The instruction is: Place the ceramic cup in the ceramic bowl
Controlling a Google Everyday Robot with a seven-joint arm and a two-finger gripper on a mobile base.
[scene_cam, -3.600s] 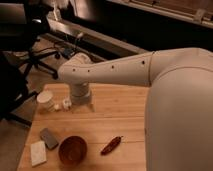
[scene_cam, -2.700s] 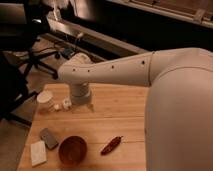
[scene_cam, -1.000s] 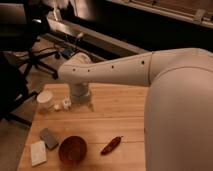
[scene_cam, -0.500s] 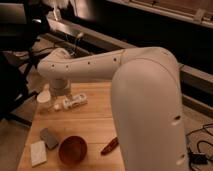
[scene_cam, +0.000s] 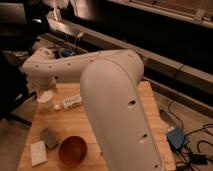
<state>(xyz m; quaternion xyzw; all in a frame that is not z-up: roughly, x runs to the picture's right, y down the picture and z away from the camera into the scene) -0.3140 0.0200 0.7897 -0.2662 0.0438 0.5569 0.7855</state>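
The robot's arm, over mid-bench a moment ago, has swung to the ten o'clock corner of the bench [scene_cam: 65, 124], bringing the tool [scene_cam: 44, 91] directly above the ceramic cup [scene_cam: 46, 100], still well above its rim. The tool is partly spread. The cup stands on the bench, at eleven o'clock from the empty ceramic bowl [scene_cam: 73, 150]. The pickup appears under way, the transfer not yet begun.
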